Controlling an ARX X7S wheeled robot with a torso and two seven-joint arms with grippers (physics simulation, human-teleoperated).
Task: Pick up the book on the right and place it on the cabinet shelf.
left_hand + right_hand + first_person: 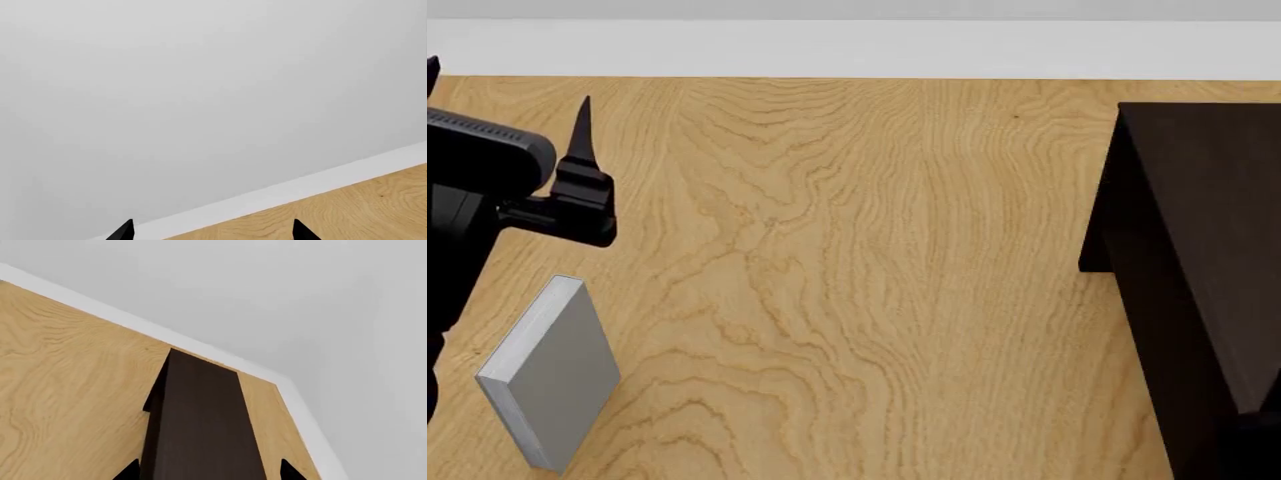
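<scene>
We count one pale grey book [550,375] on the wood floor [854,260], one dark brown cabinet [1201,260], and two grippers: the left gripper [212,231] and the right gripper [208,471], each showing two black fingertips.

A wood-grain floor [868,280] fills most of the head view, with a white baseboard [854,48] along the top.

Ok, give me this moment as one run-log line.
left claw: open, empty | right claw: open, facing cabinet | grey book: on floor, ungrasped
</scene>
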